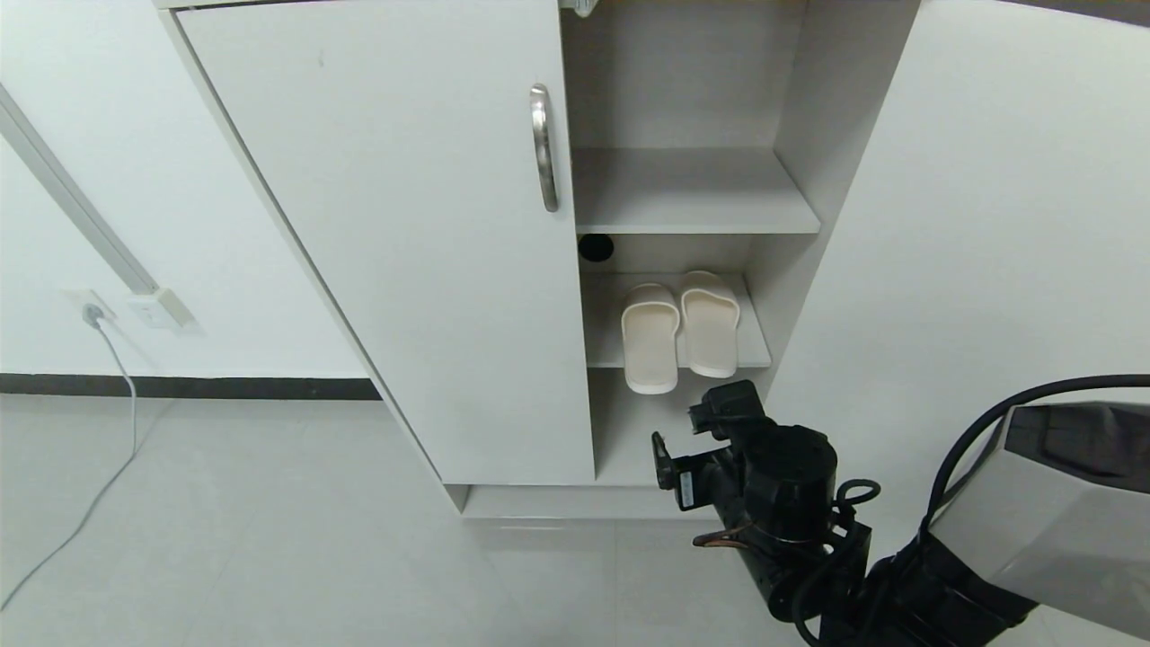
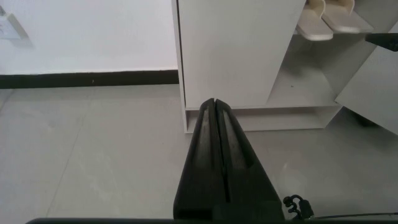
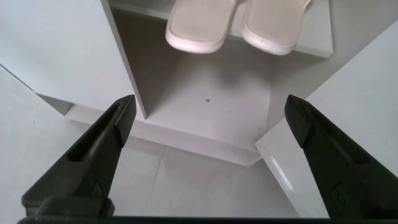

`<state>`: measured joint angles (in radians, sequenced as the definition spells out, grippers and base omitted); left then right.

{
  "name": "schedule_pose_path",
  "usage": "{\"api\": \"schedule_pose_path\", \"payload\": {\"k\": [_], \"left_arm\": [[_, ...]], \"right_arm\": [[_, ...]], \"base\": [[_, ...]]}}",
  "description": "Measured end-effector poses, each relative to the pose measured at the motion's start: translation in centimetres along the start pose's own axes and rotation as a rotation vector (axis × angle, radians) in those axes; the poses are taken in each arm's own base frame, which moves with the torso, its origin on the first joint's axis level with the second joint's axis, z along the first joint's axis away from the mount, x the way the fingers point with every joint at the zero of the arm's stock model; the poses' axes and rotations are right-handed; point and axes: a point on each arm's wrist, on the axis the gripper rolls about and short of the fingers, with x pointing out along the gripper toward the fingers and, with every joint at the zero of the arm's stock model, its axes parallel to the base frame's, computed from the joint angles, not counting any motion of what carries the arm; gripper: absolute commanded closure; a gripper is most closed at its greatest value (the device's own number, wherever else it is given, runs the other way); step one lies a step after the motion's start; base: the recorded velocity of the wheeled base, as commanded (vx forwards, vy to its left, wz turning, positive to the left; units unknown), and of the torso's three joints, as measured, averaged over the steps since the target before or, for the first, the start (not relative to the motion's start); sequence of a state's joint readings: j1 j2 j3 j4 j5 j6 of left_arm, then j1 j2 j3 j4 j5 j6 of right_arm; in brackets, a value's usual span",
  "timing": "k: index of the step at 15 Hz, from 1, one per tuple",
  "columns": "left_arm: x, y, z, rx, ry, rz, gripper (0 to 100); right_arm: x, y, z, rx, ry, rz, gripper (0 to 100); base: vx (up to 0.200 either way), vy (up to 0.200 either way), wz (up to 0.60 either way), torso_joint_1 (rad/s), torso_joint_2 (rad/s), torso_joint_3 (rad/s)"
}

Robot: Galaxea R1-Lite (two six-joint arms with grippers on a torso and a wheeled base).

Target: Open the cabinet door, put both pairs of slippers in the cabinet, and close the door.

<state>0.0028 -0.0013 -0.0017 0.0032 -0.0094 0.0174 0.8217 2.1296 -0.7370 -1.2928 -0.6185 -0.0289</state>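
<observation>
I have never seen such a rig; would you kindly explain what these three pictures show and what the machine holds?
It is a two-armed robot on wheels. One picture comes from a camera on its head, facing a white cabinet whose right door stands open. A pair of cream slippers lies on a shelf inside. The other two come from cameras on the wrists: the left gripper is shut, above the floor; the right gripper is open, facing the cabinet. Neither holds anything.
</observation>
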Motion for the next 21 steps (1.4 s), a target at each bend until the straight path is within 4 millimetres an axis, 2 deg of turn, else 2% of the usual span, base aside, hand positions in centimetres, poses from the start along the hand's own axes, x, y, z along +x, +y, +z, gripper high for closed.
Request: {"api": "schedule_pose_path", "payload": {"k": [13, 18, 21], "left_arm": [[0.0, 0.0, 0.0, -0.002, -0.001, 0.003, 100], [0.0, 0.0, 0.0, -0.002, -0.001, 0.003, 100], [0.0, 0.0, 0.0, -0.002, -0.001, 0.004, 100]], "right_arm": [[0.1, -0.9, -0.4, -0.002, 0.007, -0.025, 0], [-0.1, -1.1, -0.6, 0.0, 0.003, -0.027, 0], [-0.2, -1.2, -0.7, -0.004, 0.009, -0.025, 0]], "base": [[0.0, 0.0, 0.0, 0.003, 0.0, 0.203], [0.0, 0.0, 0.0, -0.002, 0.0, 0.032], [0.0, 0.2, 0.0, 0.005, 0.0, 0.002]]}}
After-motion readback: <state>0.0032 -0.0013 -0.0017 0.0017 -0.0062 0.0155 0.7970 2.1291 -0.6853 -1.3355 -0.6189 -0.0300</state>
